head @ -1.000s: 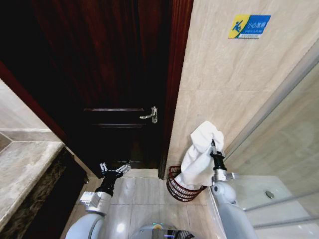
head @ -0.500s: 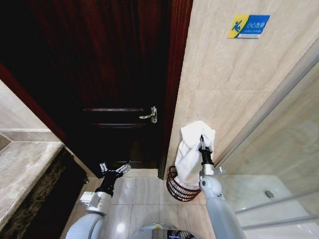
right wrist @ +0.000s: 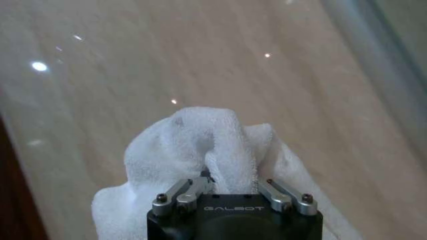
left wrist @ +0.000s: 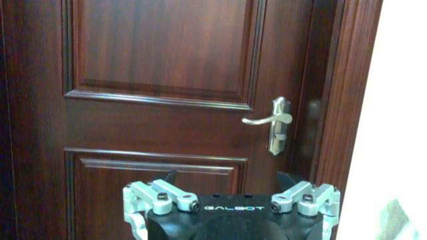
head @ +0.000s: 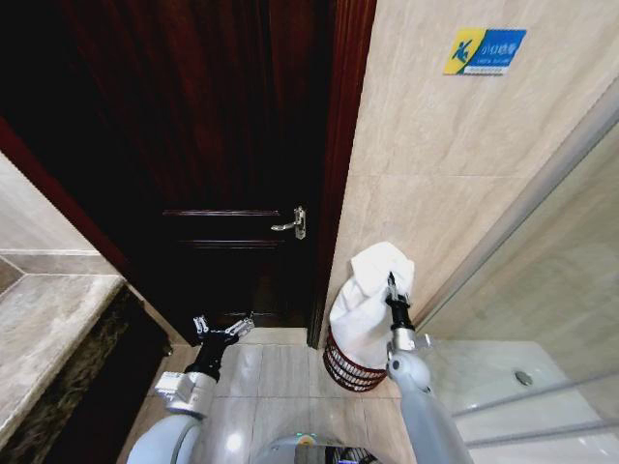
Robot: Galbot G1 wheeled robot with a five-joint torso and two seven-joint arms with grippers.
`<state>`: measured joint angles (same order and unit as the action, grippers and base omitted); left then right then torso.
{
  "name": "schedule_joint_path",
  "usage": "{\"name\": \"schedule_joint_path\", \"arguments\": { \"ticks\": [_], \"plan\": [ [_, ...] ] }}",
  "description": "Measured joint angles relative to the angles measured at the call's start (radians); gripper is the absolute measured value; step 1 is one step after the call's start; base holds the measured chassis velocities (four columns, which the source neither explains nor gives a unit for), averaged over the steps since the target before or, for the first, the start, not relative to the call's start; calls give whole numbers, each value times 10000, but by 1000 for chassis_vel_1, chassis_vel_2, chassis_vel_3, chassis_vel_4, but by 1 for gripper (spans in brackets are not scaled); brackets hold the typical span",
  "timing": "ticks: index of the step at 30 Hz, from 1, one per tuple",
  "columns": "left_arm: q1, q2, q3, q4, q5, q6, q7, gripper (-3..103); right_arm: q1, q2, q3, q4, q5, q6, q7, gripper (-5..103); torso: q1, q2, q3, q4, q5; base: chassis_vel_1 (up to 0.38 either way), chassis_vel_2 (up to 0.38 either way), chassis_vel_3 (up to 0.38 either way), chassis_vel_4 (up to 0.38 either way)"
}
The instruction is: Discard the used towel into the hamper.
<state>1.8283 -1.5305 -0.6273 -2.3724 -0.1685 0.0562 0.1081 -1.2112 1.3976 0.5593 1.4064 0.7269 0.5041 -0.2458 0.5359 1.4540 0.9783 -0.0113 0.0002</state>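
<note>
My right gripper (head: pixel 390 281) is shut on a white towel (head: pixel 368 304) and holds it up against the beige tiled wall. The towel's lower end hangs into the hamper (head: pixel 340 365), a dark red-brown wire basket on the floor in the corner beside the door frame. From the right wrist, the towel (right wrist: pixel 200 150) bunches up over the closed fingers (right wrist: pixel 190 190). My left gripper (head: pixel 224 329) rests low at the left, open and holding nothing, facing the dark wooden door (left wrist: pixel 160 100).
The dark wood door (head: pixel 222 145) with a metal lever handle (head: pixel 293 224) is closed straight ahead. A marble counter (head: pixel 48 329) lies at the left. A glass shower screen (head: pixel 551 251) runs along the right. A blue and yellow sign (head: pixel 484 50) is on the wall.
My right gripper has carried the towel leftward and slightly down, from beside the shower screen to over the hamper. The left arm has not moved.
</note>
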Motion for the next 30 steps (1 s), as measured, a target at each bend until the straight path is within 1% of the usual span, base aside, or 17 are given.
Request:
{"name": "schedule_joint_path", "arguments": {
  "ticks": [1, 4, 7, 14, 25, 30],
  "plan": [
    [0, 0, 0, 0, 0, 0, 0, 100, 0, 0, 0, 0, 0, 0, 0, 20, 0, 0, 0, 0, 0, 0, 0, 0, 0],
    [0, -1, 0, 0, 0, 0, 0, 100, 76, -155, 63, -825, 75, 306, -273, 20, 0, 0, 0, 1, 0, 0, 0, 0, 0],
    [0, -1, 0, 0, 0, 0, 0, 100, 161, -204, 62, -1310, 101, 446, -388, 20, 0, 0, 0, 1, -1, 0, 0, 0, 0],
    [0, -1, -1, 0, 0, 0, 0, 100, 381, -121, 64, -2178, -61, 730, -533, 20, 0, 0, 0, 1, -2, 0, 0, 0, 0],
    [0, -1, 0, 0, 0, 0, 0, 100, 342, 829, -681, -2326, -306, 591, -671, 20, 0, 0, 0, 3, -2, 0, 0, 0, 0],
    [0, 0, 0, 0, 0, 0, 0, 100, 290, 863, -733, -2713, -367, 639, -610, 20, 0, 0, 0, 3, -2, 0, 0, 0, 0]
  ]
}}
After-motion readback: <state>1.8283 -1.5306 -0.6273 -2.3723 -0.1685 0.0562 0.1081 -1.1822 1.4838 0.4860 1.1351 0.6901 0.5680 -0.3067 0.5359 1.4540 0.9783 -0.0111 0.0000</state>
